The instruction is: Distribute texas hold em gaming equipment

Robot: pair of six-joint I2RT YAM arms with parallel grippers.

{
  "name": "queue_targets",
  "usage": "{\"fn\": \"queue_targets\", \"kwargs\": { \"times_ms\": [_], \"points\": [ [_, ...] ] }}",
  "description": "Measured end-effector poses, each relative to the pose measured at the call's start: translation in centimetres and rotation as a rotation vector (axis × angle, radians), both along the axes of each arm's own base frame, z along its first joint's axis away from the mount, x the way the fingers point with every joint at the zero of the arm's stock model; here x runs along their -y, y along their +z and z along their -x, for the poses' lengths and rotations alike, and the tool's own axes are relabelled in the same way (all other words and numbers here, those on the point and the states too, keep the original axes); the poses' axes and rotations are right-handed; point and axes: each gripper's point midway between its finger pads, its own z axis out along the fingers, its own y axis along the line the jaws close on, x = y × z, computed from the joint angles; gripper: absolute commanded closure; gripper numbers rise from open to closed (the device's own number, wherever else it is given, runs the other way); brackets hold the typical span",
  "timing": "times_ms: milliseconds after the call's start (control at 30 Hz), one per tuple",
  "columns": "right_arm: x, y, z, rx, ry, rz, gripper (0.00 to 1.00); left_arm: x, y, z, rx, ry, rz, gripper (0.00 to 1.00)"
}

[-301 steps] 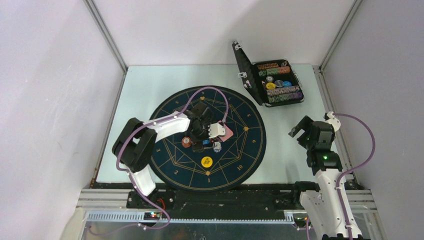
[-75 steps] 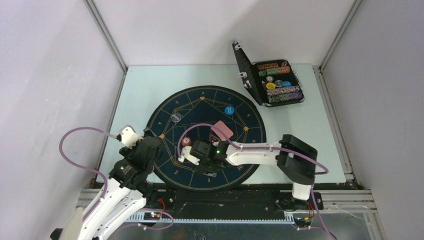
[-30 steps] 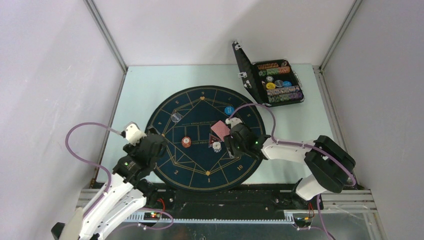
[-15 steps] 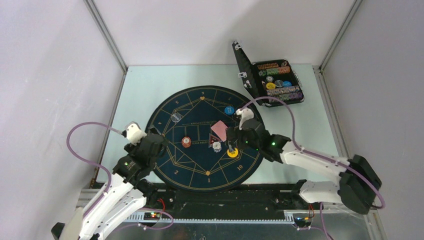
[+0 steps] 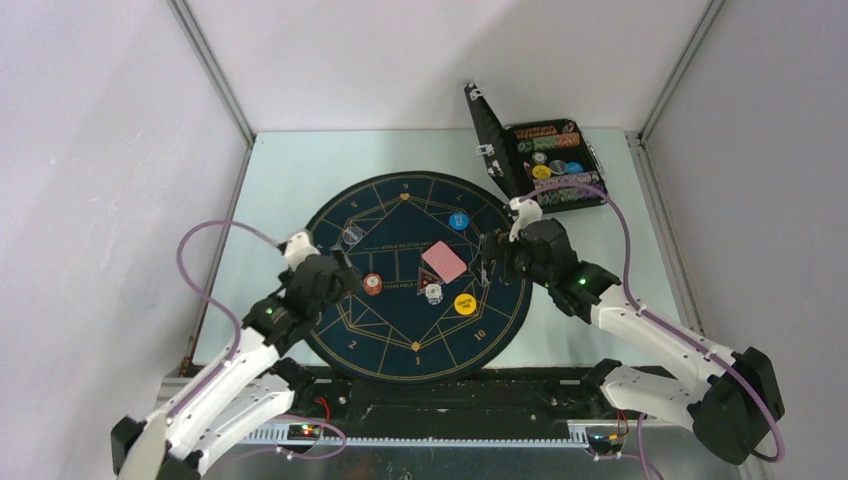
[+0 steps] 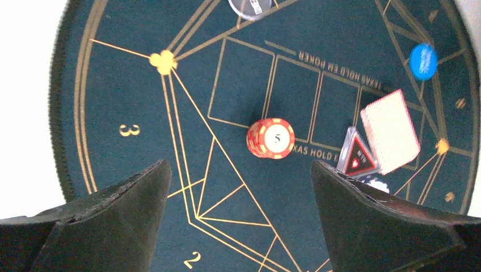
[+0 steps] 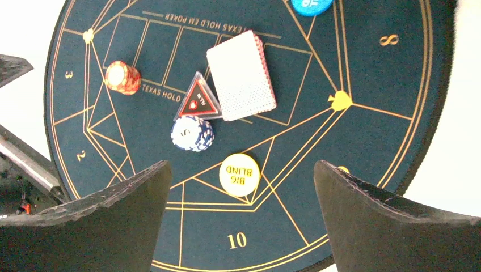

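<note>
My right pincer [image 5: 488,262] hangs wide open and empty near the flat yellow round disc [image 7: 239,174], which lies by numeral ten on the round dark-blue mat [image 7: 368,141], seemingly marking that seat; my left pincer [image 6: 240,170], equally open, faces the orange-red chip stack [image 6: 270,137].

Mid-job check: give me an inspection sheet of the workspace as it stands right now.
Surface: pale green table with a round dark-blue mat in the middle.
Job's things: all on the mat: card deck, triangular marker beside it, orange-red chip stack, blue-and-white chip stack, yellow Big Blind disc, blue disc, clear disc.
Clutter: black case open at the far right, with rows of chips inside.
Grippers: left gripper open, empty, over the mat's left side; right gripper open, empty, over its right side.
Cables: purple cables loop off both wrists.
Surroundings: white walls, metal frame posts.
</note>
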Motion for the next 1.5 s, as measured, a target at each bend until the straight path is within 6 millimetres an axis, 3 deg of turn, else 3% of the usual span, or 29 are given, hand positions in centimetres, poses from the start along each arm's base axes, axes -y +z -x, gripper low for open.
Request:
{"fn": "queue_targets", "kwargs": {
  "times_ms": [300, 467, 633, 800, 1300, 1500],
  "points": [
    [0.2, -1.8, 0.8, -0.033, 0.031, 0.033, 0.03, 4.0, -4.8, -0.8, -0.264, -0.205, -0.082, 0.0],
    [1.7, -3.7, 1.5, -0.036, -0.003, 0.068, 0.03, 5.8, -5.8, -2.2, -0.338, -0.251, -0.098, 0.05],
    [2.7, -4.2, 1.5, -0.024, -0.04, 0.087, 0.03, 7.1, -6.4, -4.1, -0.39, -0.274, -0.137, 0.15],
    [3.4, -3.5, 1.1, 0.008, -0.078, 0.088, 0.03, 7.4, -7.6, -5.0, -0.456, -0.283, -0.189, 0.2],
    [4.7, -4.3, 0.6, 0.012, -0.136, 0.129, 0.03, 6.5, -9.5, -3.7, -0.583, -0.285, -0.253, 0.35],
    [4.8, -4.4, 0.5, 0.009, -0.141, 0.134, 0.03, 6.3, -9.9, -3.5, -0.604, -0.283, -0.264, 0.49]
  ]
}}
